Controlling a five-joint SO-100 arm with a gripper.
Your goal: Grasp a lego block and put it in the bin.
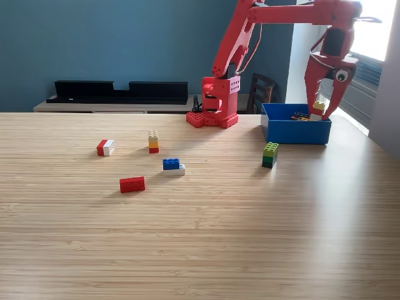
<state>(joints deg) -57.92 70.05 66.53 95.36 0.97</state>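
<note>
The red gripper point(322, 110) hangs over the far right end of the bin point(294, 133), its two fingers narrowed onto a small yellow-and-white block point(318, 108) (the white half is partly hidden behind the bin's rim). The bin is an open blue plastic box with low, smooth walls, directly beneath the gripper; a few bright pieces show inside it, too small to tell apart. Just below and to the exterior view's left of the gripper, a green block point(270, 154) stands on the pale wood-grain table point(200, 237). Well to the left lie a blue-and-white block point(173, 165), a red block point(132, 184), a yellow-and-red stack point(153, 142) and a red-and-white block point(105, 147), all studded plastic.
</note>
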